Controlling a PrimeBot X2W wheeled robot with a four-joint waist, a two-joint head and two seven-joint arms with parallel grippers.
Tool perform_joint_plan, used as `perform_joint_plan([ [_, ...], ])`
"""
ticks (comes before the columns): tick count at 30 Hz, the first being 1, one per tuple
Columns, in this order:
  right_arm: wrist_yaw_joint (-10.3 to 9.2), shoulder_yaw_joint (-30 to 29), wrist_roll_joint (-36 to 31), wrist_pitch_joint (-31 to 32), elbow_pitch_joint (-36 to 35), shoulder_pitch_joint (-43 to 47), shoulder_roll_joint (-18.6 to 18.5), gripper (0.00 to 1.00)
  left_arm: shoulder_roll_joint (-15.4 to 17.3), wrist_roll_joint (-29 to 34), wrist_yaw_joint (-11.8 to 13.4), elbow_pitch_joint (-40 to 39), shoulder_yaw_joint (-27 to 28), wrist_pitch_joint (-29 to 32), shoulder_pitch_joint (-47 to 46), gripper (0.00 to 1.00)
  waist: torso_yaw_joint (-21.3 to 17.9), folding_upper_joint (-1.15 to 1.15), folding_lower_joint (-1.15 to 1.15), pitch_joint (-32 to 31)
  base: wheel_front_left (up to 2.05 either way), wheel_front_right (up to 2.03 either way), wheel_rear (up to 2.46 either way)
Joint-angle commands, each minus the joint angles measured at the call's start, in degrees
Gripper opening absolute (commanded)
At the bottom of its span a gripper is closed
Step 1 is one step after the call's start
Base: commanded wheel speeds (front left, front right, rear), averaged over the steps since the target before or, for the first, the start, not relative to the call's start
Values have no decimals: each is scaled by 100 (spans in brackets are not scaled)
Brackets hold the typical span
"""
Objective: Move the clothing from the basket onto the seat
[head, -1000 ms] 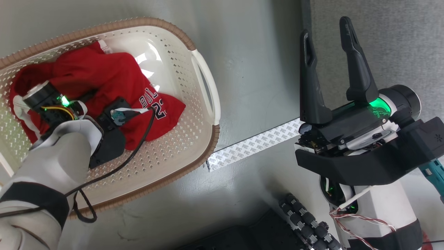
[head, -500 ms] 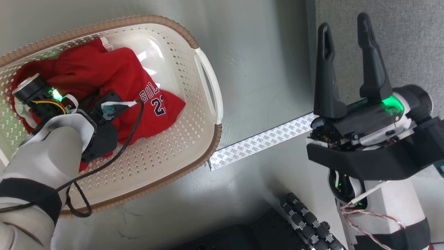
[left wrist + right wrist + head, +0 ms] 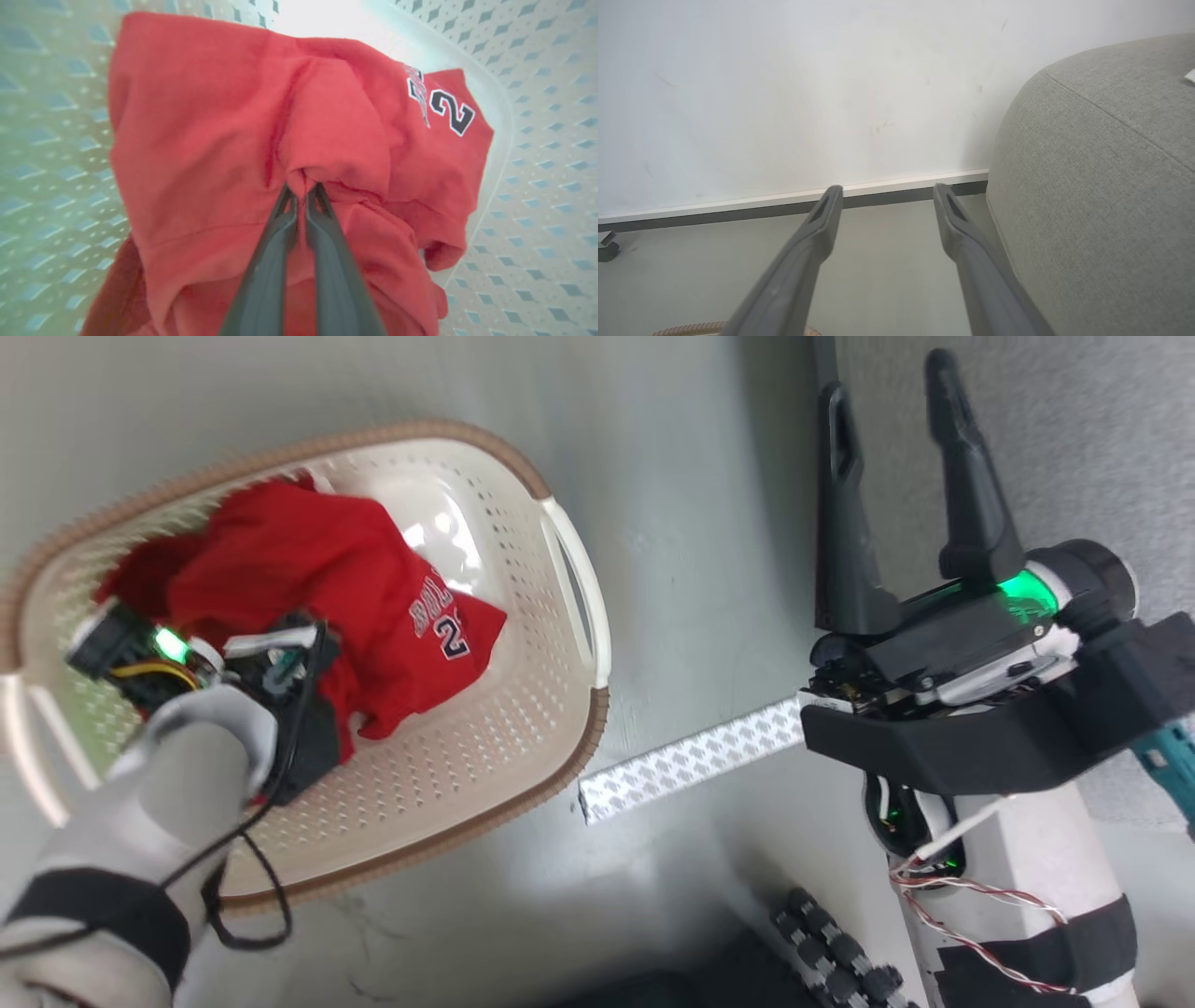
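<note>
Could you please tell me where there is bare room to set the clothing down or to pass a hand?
The seat looks bare on the side near the basket. Bare floor runs between the basket and the seat, crossed by a tape strip. The basket's left side is crowded: the left hand is shut on the clothing there.

In the basket (image 3: 504,709) lies the clothing (image 3: 327,588), with the left gripper (image 3: 302,186) on top of it. Right of the basket: floor (image 3: 691,569), tape strip (image 3: 691,765), then right gripper (image 3: 885,375), seat (image 3: 1074,448) farthest right.
</note>
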Motion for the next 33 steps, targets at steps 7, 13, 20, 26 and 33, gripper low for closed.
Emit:
perform_joint_plan([
  [7,-3,94,-192,0,390,277,3,100,276,-520,336,-1430,672,-46,1148,0,430,0,0,-1331,0,0,0],
  [13,-4,190,-102,0,659,597,-120,100,337,-632,517,-2339,1161,-47,1996,0,624,0,0,-2197,0,0,0],
  [20,-4,322,11,0,920,1065,-235,100,338,-661,630,-3211,1815,-47,2869,0,826,0,0,-3161,0,0,0],
  [26,-4,420,101,0,1019,1409,-306,100,348,-594,694,-3781,2295,-48,3459,0,908,0,0,-3755,0,0,0],
  [33,-4,612,237,0,1144,1909,-414,100,295,-501,778,-4543,2927,-49,4307,0,965,0,0,-4584,0,0,0],
])
